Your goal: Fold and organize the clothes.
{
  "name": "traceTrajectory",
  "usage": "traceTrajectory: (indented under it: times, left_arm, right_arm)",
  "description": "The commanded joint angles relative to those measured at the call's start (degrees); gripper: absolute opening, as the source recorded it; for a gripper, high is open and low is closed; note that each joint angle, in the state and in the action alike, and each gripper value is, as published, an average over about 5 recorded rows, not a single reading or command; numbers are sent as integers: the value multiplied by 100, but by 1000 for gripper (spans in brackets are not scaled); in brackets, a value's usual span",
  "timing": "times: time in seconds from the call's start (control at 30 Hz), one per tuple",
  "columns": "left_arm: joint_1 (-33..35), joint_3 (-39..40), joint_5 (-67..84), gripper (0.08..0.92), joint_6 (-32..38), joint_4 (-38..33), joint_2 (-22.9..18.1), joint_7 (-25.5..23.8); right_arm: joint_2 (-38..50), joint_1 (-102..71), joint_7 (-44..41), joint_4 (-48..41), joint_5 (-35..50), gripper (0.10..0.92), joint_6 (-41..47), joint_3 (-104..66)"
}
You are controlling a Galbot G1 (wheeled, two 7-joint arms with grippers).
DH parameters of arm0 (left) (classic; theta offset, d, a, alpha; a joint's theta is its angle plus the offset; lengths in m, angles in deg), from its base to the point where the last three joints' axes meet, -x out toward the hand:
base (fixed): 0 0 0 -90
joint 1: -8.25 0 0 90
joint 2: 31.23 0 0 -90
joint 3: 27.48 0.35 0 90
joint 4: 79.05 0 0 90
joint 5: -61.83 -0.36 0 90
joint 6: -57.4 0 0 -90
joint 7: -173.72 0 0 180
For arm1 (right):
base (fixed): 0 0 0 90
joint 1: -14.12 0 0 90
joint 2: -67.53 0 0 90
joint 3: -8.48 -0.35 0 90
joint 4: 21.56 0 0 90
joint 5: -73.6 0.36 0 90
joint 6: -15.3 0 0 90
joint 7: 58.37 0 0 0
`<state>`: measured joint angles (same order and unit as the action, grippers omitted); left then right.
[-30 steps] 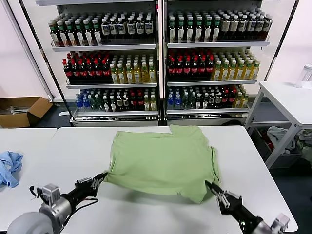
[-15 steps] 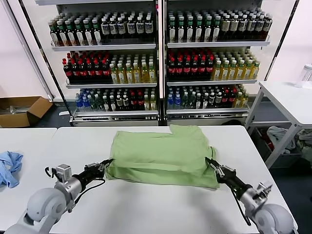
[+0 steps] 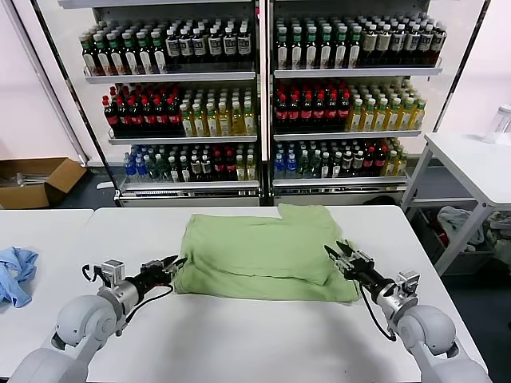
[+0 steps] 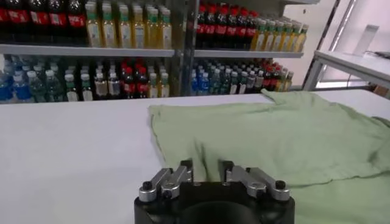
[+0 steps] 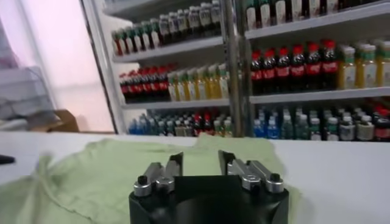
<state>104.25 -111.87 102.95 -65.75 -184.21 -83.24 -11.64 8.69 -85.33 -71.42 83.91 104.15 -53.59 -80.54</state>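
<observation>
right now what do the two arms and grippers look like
Both arms have rounded light grey shells with a thin black cable looping near each wrist. The left gripper and right gripper are black, with slim silver-grey fingers fixed by dark screws onto a black housing.

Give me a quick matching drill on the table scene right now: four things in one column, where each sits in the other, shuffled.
Things:
1. green shirt
2. left gripper
3. right gripper
4. blue cloth

Places:
A. far left edge of the tables, away from the work
B. at the shirt's right side, jaws open
C. folded in the middle of the white table
D. at the shirt's near-left corner, jaws open

Pairs: 1-C, 2-D, 3-B, 4-A
</observation>
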Motion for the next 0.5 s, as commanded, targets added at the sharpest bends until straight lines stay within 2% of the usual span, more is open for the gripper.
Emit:
traceTrajectory:
  times: [0.03,0.17,0.27,0.4,0.5]
  left_arm:
    - [441,-151,-192,508,3,-239,9,41]
    - [767,-185,-213,621,5,-425,-44,68]
    - [806,-149,-226,708,8,-387,-116,94]
    - [695,-68,-147,801,8,-229,-163,185]
    - [657,-34,-113,795,6,-187,-145,188]
  right_arm:
    - [42,-275,329,292,-331,676,390,-169]
    - [40,-938,362,753,-334,784,480,-472]
    - [-75,-1353,409,960,-455,812,533,-566]
    - [-201,-1677,436,995,-597,741,564,-605]
    - [-215,-1828,342,1043,-608,654,566,-641]
